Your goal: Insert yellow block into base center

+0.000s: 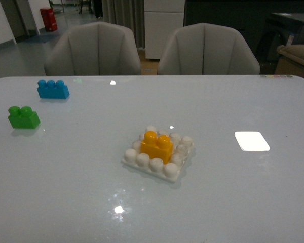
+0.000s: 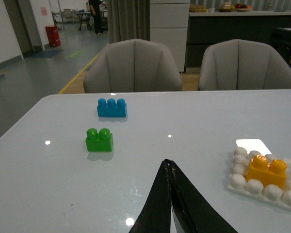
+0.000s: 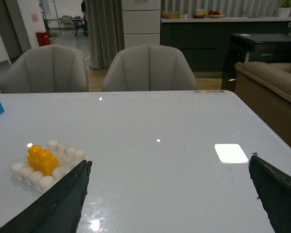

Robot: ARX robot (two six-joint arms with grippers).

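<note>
Yellow block (image 1: 156,146): seated on base (image 1: 151,166) centre, mid-frame. Left fingers (image 2: 170,167): pressed together, empty. Right fingers (image 3: 82,172): spread wide, empty. Green brick (image 1: 24,117), blue brick (image 1: 52,89): upper left, on surface (image 1: 233,197).

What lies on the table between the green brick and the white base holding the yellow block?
Nothing: in the front view, only bare table separates the green brick from the base with the yellow block.

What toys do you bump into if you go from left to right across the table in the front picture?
green brick → blue brick → yellow block, sitting in the middle of the white base. After that there is only a bright patch of light on the table.
</note>
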